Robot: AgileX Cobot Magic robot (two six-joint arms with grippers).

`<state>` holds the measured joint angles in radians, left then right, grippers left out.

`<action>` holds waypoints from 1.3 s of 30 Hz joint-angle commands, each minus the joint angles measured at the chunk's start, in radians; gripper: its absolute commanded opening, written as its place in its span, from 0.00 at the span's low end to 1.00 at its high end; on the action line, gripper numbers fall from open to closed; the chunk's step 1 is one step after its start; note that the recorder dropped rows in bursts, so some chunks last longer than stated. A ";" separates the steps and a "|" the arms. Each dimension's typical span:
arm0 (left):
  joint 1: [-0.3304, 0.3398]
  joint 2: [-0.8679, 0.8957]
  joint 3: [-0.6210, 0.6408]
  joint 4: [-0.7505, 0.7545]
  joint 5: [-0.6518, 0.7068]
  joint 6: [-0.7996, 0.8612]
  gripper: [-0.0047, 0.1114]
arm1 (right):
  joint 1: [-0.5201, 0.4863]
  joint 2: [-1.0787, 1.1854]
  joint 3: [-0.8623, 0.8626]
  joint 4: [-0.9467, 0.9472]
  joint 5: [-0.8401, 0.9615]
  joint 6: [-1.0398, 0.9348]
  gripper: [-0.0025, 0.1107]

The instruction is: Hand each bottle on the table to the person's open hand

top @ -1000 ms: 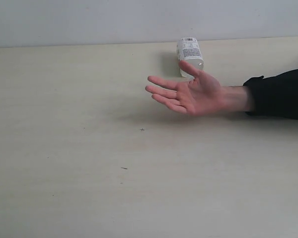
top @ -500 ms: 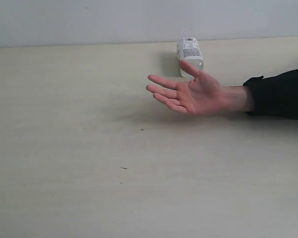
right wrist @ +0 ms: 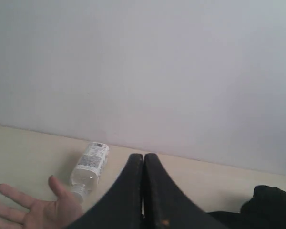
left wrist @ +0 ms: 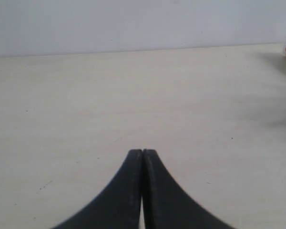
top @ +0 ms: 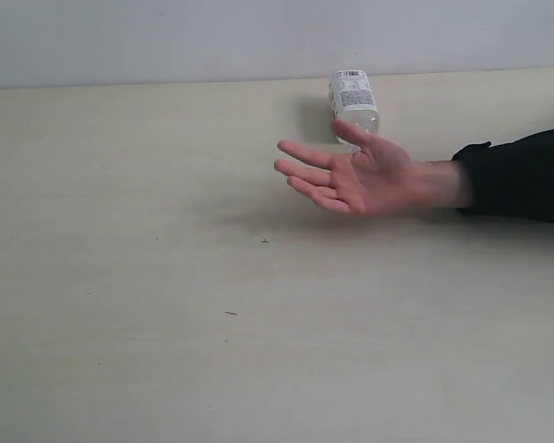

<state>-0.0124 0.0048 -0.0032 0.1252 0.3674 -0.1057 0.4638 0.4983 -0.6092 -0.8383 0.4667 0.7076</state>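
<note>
Left gripper (left wrist: 142, 157): jaws are pressing tight together on nothing, hanging low over the bare table (top: 166, 323).
Hand (top: 355, 175): a person in a black sleeve (top: 522, 175) is reaching in from the right, holding the palm open and empty above the tabletop.
Bottle (top: 353, 100): a white-labelled bottle is lying on its side near the table's far edge, just behind the waiting hand.
Right gripper (right wrist: 143, 156): jaws are clenching shut on nothing, looking toward bottle and hand.
Step in hand: the pickup is seemingly not yet beginning.
Next move: likely the nearer right arm, needing its jaws parting, straddling the bottle's body, then lifting it into the palm.
Hard to make out: the thumb is overlapping the bottle's clear end, so contact cannot be told. No arm is showing in the exterior view. A coloured scrap at the edge of the left wrist view is cut off, part of the same bottle.
</note>
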 commanded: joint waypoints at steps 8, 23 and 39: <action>0.002 -0.005 0.003 0.001 -0.006 -0.002 0.06 | -0.011 0.857 -0.676 0.219 0.257 -0.278 0.02; 0.002 -0.005 0.003 0.001 -0.006 -0.002 0.06 | -0.223 1.563 -1.384 0.816 0.618 -0.708 0.02; 0.002 -0.005 0.003 0.001 -0.006 -0.002 0.06 | -0.223 1.666 -1.403 0.560 0.483 -0.615 0.02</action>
<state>-0.0124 0.0048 -0.0032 0.1259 0.3674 -0.1057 0.2438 2.1299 -1.9875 -0.2188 0.9741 0.0321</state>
